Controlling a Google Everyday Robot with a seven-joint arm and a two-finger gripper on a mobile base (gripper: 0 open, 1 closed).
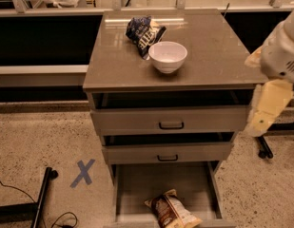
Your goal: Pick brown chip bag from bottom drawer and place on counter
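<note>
Brown chip bag (171, 212) lies at front of open bottom drawer (137, 184). Pincer (265, 110) hangs beside right edge of surface (218, 51), open.
</note>
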